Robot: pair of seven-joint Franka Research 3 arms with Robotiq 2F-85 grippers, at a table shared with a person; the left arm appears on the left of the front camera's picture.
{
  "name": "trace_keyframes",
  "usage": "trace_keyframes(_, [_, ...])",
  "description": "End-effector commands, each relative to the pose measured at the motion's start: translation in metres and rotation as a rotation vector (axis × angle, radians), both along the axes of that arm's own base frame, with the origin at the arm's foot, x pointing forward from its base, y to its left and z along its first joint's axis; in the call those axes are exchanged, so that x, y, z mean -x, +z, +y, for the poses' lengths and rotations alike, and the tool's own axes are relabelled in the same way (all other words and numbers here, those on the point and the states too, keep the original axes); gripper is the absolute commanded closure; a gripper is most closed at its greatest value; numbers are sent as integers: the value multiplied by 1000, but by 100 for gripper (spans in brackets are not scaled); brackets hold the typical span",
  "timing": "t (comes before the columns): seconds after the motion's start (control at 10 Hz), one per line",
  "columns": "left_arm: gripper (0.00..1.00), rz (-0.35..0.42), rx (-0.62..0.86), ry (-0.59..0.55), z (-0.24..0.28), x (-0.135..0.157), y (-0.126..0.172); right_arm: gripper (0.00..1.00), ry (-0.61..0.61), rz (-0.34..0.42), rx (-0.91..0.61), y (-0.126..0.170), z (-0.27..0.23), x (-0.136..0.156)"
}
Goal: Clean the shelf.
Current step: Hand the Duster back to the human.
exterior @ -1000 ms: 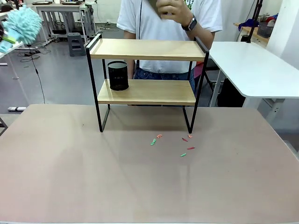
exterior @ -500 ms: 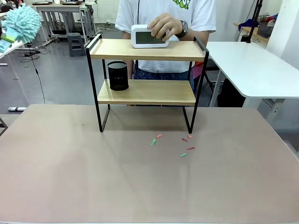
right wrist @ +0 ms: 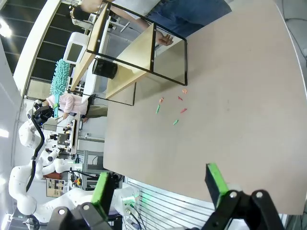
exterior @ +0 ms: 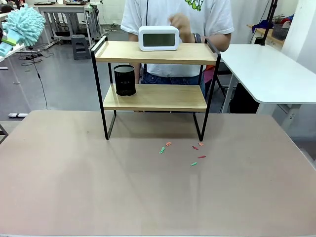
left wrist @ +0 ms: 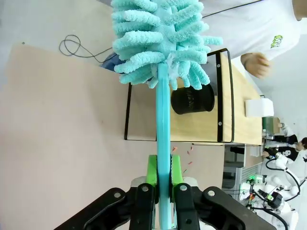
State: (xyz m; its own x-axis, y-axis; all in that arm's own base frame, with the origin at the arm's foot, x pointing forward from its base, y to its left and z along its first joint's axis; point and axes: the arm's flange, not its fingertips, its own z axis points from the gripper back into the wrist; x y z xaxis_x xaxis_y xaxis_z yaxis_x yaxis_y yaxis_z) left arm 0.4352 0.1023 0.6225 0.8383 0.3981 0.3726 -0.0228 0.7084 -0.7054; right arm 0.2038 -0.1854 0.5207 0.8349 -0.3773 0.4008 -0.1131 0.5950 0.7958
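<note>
The sweeping is judged not yet begun: a fluffy teal duster (left wrist: 163, 43) is gripped by its handle in the clenched left gripper (left wrist: 163, 171) and is held high at the left, well apart from the shelf (exterior: 163, 98). The right gripper (right wrist: 159, 184) is seen released, its jaws spread wide above the near table edge. For the next move, the duster head would have to be carried across to the boards and drawn along them without the clock (exterior: 158, 38) or the black cup (exterior: 124, 80) being knocked. The shelf is placed at the far middle of the table (exterior: 74, 187), before the person: two pale wooden boards in a thin black frame, the clock on the top board, the cup at the lower board's left end.
</note>
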Motion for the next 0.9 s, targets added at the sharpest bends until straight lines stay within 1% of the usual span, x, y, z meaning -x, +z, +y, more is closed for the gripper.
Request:
trace_keyframes(0.0, [88,-30,-3,-5,1,3,-1,0,8,-32,-6,2,0,-1])
trace_keyframes(0.1, [88,0,0,0,0,0,0,0,0,0,0,0,0,0])
trace_keyframes(0.2, [88,-103,0,-199,-16,16,27,0,21,-93,9,28,11,-10])
trace_keyframes(0.3, [88,-207,25,-335,-23,38,52,0,25,-181,1,57,26,-26])
trace_keyframes(0.4, [88,-296,83,-469,-28,63,62,0,26,-226,-38,77,41,-41])
trace_keyframes(0.5, [88,-335,105,-671,-36,85,63,0,51,-250,-100,90,63,-54])
trace_keyframes(0.6, [88,-302,83,-917,-54,93,59,0,68,-250,-154,100,86,-61])
trace_keyframes(0.7, [88,-262,29,-1111,-82,93,54,0,69,-257,-187,111,108,-64])
trace_keyframes(0.8, [88,-211,-5,-1286,-115,86,50,0,107,-243,-226,122,128,-62])
